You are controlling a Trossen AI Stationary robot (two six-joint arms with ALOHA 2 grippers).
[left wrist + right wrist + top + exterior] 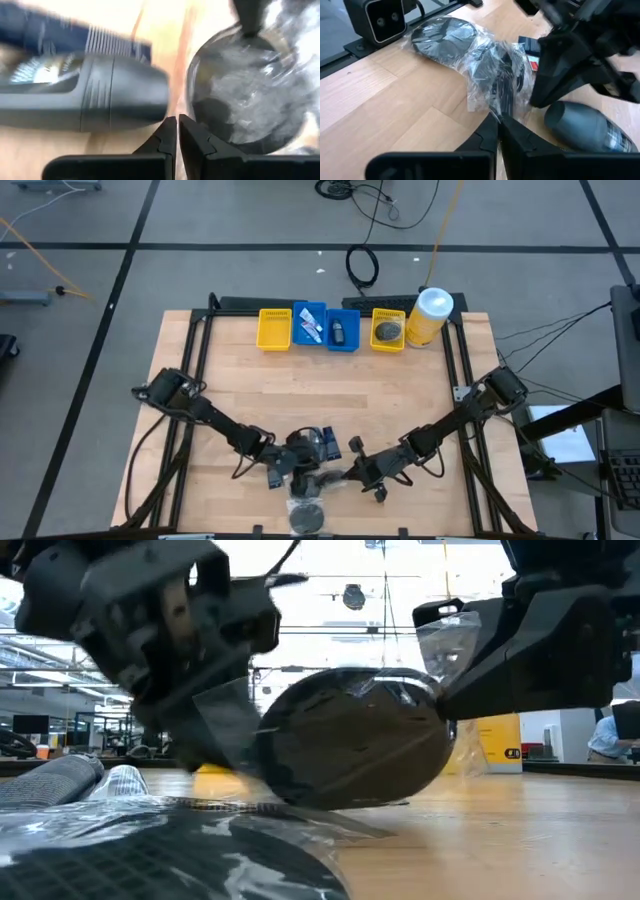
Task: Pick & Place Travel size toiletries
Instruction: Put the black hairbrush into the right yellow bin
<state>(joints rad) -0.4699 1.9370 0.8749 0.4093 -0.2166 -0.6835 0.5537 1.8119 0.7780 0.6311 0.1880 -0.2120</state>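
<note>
Hands meet at the wooden counter's [400, 395] near edge: the left hand [177, 131] is shut and empty, and the right hand [498, 128] pinches the clear wrapper of a dark grey round mesh puff [350, 738], between them, equally near both.

The mesh puff [500, 82] is dark grey in clear, glinting wrap, and the bottle [587, 127] beside it is dark grey too (with pale print). On the light wood table [420, 395] stand yellow bins [274, 330], blue bins [325, 327] and a yellow canister [428, 316] with a white lid.
</note>
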